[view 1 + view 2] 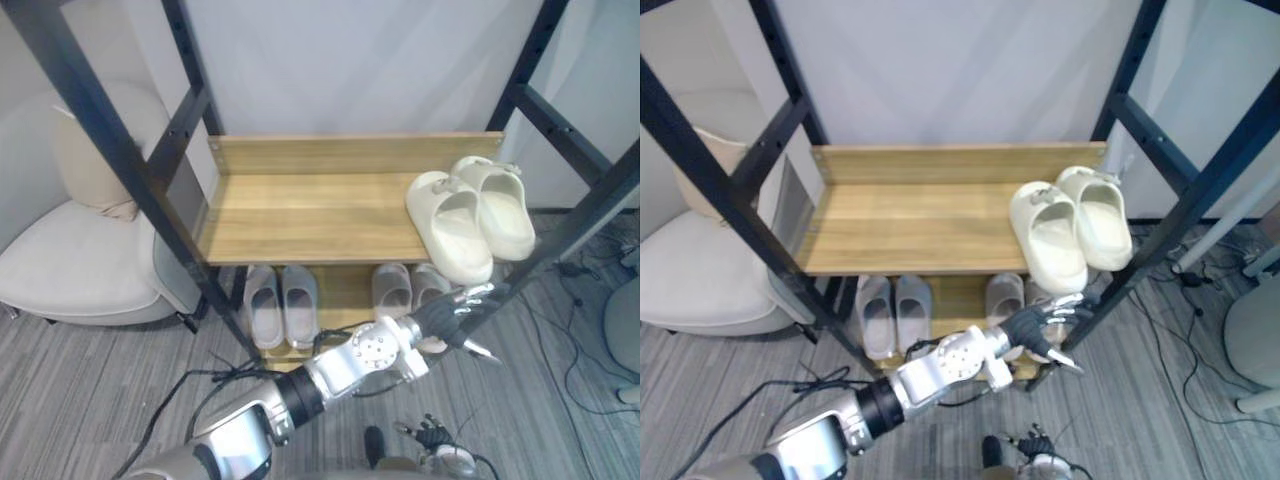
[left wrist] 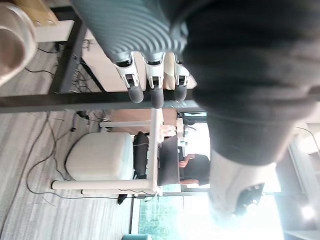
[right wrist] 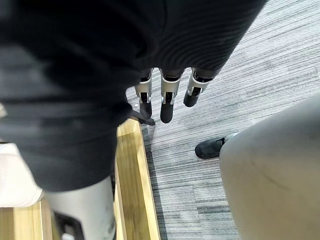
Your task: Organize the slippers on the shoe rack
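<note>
- Because the shoe rack (image 1: 350,152) is an open black frame with wooden shelves, a hand can come in from the front or the open sides, between the posts. Its top and far uprights are cut off.
- On the upper shelf (image 1: 290,215), at its right end, lies the pair of cream slippers (image 1: 450,225), side by side and touching. The nearer one's toe juts past the front edge.
  - They look like moulded foam clogs: probably light, slightly springy and smooth.
  - A pinch over the thick top strap or the heel rim should hold better than the rounded toe.
- On the lower shelf (image 1: 345,290) there are two pairs of grey slippers, one at the left (image 1: 262,305) and one at the right (image 1: 392,290).
  - They appear soft and likely to fold if lifted by one edge.
  - The upper shelf hides their far ends.
- Reaching across to the rack's front right corner, the left hand (image 1: 450,318) has its fingers (image 2: 156,90) relaxed and holds nothing.
  - It covers part of the rightmost grey slipper, and I cannot tell whether it touches it.
- Hanging low by the shelf edge, the right hand (image 3: 168,97) points loose, empty fingers at the floor (image 3: 250,90).
</note>
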Controlling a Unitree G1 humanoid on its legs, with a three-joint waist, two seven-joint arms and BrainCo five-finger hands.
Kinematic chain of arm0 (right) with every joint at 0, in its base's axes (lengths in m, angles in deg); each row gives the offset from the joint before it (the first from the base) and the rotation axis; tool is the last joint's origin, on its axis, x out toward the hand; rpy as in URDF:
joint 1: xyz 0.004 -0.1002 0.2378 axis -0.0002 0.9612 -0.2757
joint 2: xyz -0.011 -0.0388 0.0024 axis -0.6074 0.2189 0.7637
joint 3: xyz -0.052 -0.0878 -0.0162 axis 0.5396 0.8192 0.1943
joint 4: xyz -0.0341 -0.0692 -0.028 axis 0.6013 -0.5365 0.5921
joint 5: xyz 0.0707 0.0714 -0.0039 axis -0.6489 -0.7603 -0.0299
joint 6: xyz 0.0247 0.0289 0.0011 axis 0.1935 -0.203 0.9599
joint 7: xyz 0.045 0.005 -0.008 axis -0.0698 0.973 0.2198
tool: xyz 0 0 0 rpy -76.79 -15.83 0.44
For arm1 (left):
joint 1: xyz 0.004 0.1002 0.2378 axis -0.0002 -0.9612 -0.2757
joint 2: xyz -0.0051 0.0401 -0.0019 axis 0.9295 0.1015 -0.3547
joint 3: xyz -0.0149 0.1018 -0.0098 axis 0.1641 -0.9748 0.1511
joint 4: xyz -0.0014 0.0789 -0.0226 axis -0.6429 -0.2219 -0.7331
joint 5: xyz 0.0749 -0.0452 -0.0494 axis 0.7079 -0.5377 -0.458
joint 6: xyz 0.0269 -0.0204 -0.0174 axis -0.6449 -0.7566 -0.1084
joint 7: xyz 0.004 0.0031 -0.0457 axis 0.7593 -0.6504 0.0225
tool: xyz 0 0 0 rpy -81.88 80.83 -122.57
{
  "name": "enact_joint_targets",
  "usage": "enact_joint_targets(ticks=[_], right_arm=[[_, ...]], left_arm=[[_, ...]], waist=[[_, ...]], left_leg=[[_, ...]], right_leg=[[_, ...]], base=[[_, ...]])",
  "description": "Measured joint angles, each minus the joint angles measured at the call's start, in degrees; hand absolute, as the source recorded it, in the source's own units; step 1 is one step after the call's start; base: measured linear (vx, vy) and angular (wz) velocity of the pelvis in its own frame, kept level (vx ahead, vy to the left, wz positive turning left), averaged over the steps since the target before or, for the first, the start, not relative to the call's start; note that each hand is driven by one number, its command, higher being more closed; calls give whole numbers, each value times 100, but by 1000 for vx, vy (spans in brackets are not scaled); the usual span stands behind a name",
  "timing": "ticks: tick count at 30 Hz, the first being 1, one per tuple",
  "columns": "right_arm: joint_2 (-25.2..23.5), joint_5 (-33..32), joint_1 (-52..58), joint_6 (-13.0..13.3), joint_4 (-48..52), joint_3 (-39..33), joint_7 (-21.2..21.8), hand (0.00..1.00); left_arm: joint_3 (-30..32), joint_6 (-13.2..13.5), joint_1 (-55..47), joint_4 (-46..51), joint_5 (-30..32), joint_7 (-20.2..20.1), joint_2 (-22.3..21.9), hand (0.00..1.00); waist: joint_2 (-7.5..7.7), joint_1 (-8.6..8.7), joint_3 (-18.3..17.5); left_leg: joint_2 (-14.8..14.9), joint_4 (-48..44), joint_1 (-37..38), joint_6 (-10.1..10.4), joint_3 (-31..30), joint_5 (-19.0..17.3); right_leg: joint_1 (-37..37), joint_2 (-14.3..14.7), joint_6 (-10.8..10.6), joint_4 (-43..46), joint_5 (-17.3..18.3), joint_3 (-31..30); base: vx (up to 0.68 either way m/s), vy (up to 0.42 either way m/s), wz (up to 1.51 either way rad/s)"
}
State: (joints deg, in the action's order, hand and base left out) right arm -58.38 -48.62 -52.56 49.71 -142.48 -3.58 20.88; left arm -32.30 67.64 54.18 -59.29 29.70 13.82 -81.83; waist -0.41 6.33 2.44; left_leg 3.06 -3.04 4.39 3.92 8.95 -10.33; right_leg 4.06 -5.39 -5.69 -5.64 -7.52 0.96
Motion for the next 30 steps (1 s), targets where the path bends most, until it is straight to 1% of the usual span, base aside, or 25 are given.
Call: enact_joint_targets(ticks=[7, 12, 17, 24, 27, 30], right_arm=[[-4, 0, -1, 0, -1, -29, 0, 0], [-6, 0, -3, 0, 1, -49, 0, 0], [-25, 1, -5, 0, 33, -244, 0, 0], [-31, 2, -11, 0, 38, -279, -1, 0], [-60, 3, -18, 1, 42, -420, 0, 0], [-71, 5, -17, 1, 43, -473, -2, 0]], left_arm=[[84, 0, 56, -19, 82, 19, -1, 0], [274, 6, 67, -110, 111, 28, -15, 0], [302, 11, 217, -133, 187, 131, -13, 0], [309, 46, 511, -440, 304, 145, -24, 0], [421, 46, 512, -553, 358, 154, -34, 0], [507, 45, 512, -695, 413, 249, -37, 0]], waist=[[3, 2, 5], [2, 15, 12], [-25, 19, 78], [-31, 38, 94], [-32, 68, 125], [-33, 89, 127]], left_leg=[[-1, 2, -1, -1, 2, -15], [25, 1, -29, 16, 27, -26], [31, 38, -37, 23, 147, -30], [4, 87, -48, 18, 160, -32], [-12, 86, -49, 5, 162, -42], [-10, 81, -49, 18, 182, -55]], right_leg=[[3, 3, 0, -1, 0, 12], [49, 10, 3, -1, 3, -11], [140, 34, 3, -1, 3, -114], [195, 50, 1, -1, 2, -123], [199, 36, 0, -1, 1, -130], [209, 40, 0, -1, 1, -155]], base=[[-4, -4, 0], [-31, -36, -5], [-4, -22, -11], [4, -5, -2], [0, 0, 0], [-8, -16, -3]])
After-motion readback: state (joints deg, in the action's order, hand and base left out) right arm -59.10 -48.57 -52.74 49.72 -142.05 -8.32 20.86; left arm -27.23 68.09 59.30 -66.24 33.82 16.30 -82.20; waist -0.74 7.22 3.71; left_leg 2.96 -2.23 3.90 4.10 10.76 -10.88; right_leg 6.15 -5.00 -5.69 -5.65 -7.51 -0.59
